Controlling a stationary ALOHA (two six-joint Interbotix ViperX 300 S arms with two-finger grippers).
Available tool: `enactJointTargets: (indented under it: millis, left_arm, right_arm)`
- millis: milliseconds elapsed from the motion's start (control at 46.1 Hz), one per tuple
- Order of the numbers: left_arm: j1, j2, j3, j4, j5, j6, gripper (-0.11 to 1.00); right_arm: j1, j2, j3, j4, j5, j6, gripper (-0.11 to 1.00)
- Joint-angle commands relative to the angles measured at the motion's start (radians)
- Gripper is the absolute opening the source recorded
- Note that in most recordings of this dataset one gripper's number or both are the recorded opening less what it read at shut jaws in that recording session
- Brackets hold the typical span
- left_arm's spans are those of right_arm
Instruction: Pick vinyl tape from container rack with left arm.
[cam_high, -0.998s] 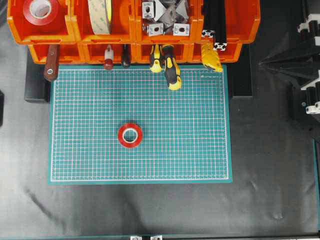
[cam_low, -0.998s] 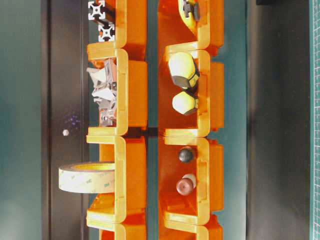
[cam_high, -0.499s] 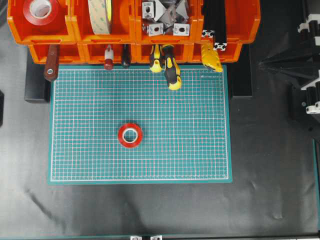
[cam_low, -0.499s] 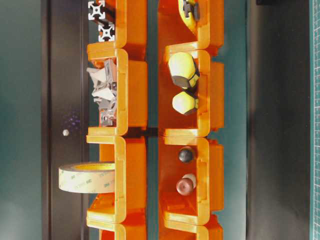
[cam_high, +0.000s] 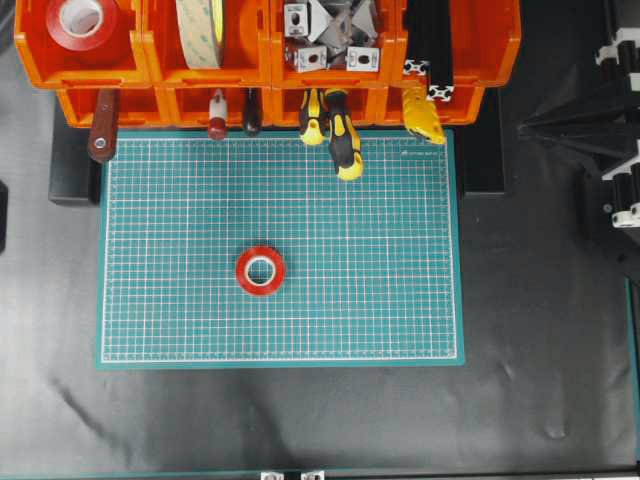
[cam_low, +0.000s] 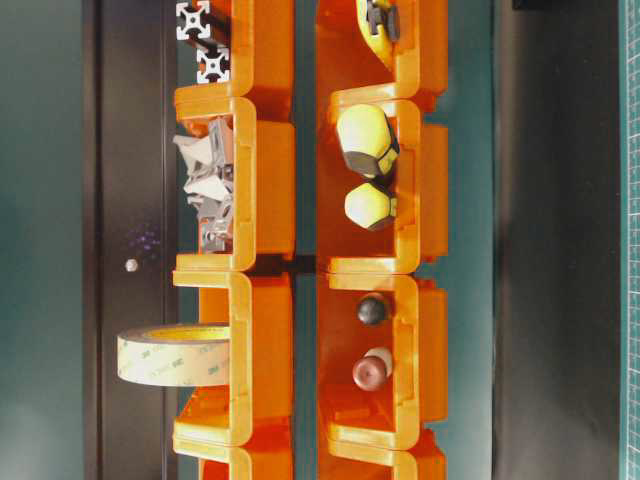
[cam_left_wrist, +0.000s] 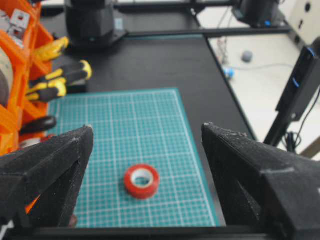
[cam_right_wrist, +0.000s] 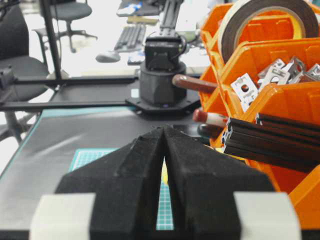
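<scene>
A small glossy red vinyl tape (cam_high: 260, 271) with a white core lies flat on the green cutting mat (cam_high: 380, 300), left of the mat's middle. The left wrist view shows this vinyl tape (cam_left_wrist: 142, 180) on the mat, ahead of and below my left gripper (cam_left_wrist: 147, 126). That gripper is open wide with nothing between its fingers and is out of the overhead view. The orange container rack (cam_high: 265, 60) runs along the far edge; its left bin holds a bigger red roll (cam_high: 82, 20). My right gripper (cam_right_wrist: 164, 128) is shut and empty, off to the right.
A cream tape roll (cam_high: 201, 30) stands in the second bin, with metal brackets (cam_high: 328, 35) and black profiles (cam_high: 432, 50) further right. Yellow-black screwdrivers (cam_high: 342, 135) and a brown handle (cam_high: 102, 125) stick out of the lower tier over the mat. The right arm (cam_high: 615, 150) stands at the right edge.
</scene>
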Motion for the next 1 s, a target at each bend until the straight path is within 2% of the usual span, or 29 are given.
enactJointTargets:
  millis: [0, 326, 977]
  left_arm:
    - [0.002, 0.017, -0.005, -0.002, -0.034, -0.005, 0.84]
    - [0.003, 0.023, 0.063, -0.002, -0.215, -0.003, 0.84]
    - [0.003, 0.023, 0.089, -0.002, -0.225, -0.006, 0.84]
  right_arm:
    - [-0.002, 0.006, -0.023, 0.002, -0.005, 0.002, -0.01]
    - [-0.002, 0.006, -0.023, 0.002, -0.008, 0.002, -0.02]
    - [-0.002, 0.006, -0.023, 0.002, -0.005, 0.003, -0.01]
